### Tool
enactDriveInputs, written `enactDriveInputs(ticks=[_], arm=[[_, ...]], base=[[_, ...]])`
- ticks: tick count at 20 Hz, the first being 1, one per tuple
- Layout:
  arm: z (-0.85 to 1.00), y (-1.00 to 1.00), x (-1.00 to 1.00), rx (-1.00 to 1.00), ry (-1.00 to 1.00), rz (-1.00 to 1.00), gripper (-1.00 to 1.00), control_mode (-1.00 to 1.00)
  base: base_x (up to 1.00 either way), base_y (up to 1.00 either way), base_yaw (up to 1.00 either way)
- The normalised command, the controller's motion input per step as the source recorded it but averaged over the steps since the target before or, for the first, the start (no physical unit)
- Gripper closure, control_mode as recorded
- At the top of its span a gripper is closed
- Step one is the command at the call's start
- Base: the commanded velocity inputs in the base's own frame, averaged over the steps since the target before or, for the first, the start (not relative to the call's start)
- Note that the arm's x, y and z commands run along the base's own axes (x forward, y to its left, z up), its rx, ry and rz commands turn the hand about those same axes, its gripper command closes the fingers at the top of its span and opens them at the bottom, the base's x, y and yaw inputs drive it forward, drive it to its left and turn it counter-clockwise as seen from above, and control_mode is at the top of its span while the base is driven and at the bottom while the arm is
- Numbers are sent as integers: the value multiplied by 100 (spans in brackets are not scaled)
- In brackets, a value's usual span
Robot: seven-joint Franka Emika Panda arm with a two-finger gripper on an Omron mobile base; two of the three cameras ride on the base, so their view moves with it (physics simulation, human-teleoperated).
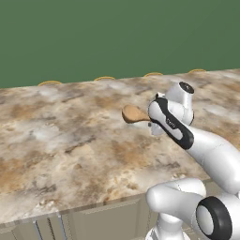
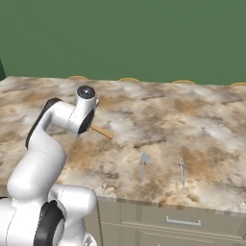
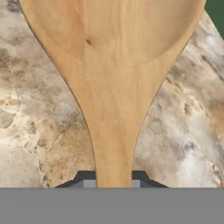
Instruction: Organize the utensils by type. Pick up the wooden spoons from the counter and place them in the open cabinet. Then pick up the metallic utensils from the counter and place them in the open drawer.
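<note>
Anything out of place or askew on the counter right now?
Nothing stands out. The gripper holds the wooden spoon by its handle, bowl pointing away, over the counter. The small silver spoon and the thin fork-like piece lie flat near the front edge, apart from each other. No spills or damage.

- My fingers [image 3: 89, 183] pinch the wooden spoon [image 3: 114, 87], whose bowl blocks the way ahead.
- Bare counter [image 3: 183, 127] lies open on both sides of my fingers.
- The silver spoon [image 2: 143, 163] and fork [image 2: 182, 172] lie well apart.
</note>
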Motion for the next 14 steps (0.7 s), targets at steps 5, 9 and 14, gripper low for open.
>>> enactDriveInputs(ticks=[5,9,14], arm=[[12,0,-11,-14,2,3,100,-100],[0,0,0,-1,0,0,100,-100],[0,-1,-8,0,-1,0,100,100]], base=[[0,0,0],[0,0,0],[-16,-9,-5]])
